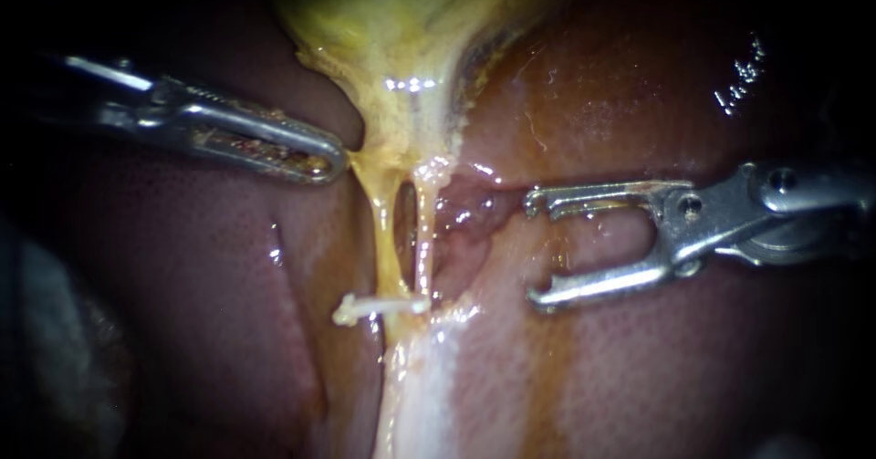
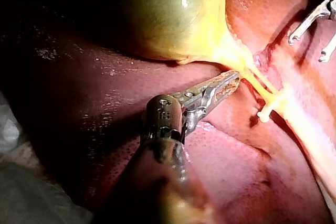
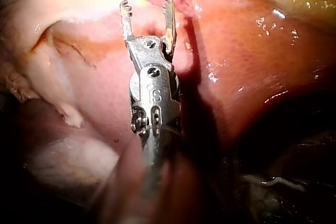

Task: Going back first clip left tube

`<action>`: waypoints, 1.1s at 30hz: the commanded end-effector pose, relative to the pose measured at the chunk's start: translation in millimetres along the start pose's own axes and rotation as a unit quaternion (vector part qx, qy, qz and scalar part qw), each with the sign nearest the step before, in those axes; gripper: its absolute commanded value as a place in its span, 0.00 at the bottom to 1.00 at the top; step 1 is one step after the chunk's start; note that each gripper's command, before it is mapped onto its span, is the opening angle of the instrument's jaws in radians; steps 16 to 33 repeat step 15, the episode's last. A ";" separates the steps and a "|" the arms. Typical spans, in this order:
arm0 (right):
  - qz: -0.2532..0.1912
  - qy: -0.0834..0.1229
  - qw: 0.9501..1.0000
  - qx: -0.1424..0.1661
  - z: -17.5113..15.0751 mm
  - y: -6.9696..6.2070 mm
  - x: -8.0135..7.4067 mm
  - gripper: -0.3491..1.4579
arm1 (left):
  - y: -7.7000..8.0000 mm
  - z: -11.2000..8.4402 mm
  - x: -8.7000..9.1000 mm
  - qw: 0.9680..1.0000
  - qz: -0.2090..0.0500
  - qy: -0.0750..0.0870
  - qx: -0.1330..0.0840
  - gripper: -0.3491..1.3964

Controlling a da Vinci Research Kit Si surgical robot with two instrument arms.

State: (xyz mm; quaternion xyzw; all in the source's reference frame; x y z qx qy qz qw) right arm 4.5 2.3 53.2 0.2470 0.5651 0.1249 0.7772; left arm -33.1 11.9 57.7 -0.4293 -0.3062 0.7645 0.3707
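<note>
Right instrument is hovering right of the 2 tubes, jaws gaping wide and empty, bare liver lying all around. Left instrument, jaws lying shut, is touching the gallbladder neck. White clip is crossing the left tube low down.

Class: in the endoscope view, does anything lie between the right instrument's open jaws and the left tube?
Yes: the right tube runs alongside the left tube on the side facing the right instrument, so it lies in between.
</note>
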 end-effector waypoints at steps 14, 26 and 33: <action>-0.002 0.000 1.000 0.001 -0.2 -0.1 0.3 0.47 | -0.2 0.5 -0.3 1.000 0.002 -0.003 -0.002 0.00; -0.002 0.000 1.000 0.001 -0.2 -0.2 0.3 0.47 | -0.2 0.5 -0.3 1.000 0.002 -0.003 -0.002 0.00; -0.002 0.000 1.000 0.001 -0.2 -0.2 0.3 0.47 | -0.2 0.5 -0.3 1.000 0.002 -0.003 -0.002 0.00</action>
